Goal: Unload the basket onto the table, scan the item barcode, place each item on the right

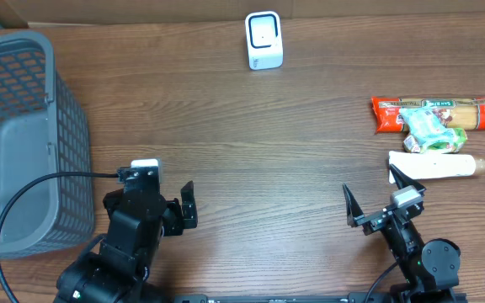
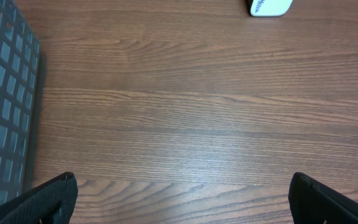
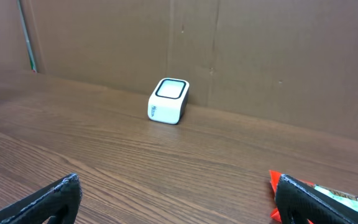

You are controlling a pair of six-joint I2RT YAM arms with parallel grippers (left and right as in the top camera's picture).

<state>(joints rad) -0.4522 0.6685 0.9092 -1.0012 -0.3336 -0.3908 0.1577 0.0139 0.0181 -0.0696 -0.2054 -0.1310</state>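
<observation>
I have two pincers, and both are spread wide with nothing in them. My left pincer (image 2: 182, 182) hangs high over bare brown table (image 1: 251, 135). On its left side stands the grey basket (image 1: 66, 126), close by, so there is little room that way. A black cable (image 1: 23, 198) loops in front of the basket. Ahead of my left pincer and to its right the wood is open all the way up to the white scanner (image 1: 263, 39), which sits near the back edge, just in front of the brown cardboard wall (image 3: 260, 56). My right pincer (image 1: 375, 192) is near the front edge of the table, well apart from my left one, with open wood between them. The things to scan lie on the right side of the table. The red packet (image 1: 436, 114) is farthest back, the green packet (image 1: 432, 130) lies partly on top of it, and the white tube (image 1: 436, 165) lies just in front of them. The tube's left end is right by the tip of my right pincer's outer finger in the overhead picture. I cannot tell if they touch. The scanner is far from the tube, up and to the left.
</observation>
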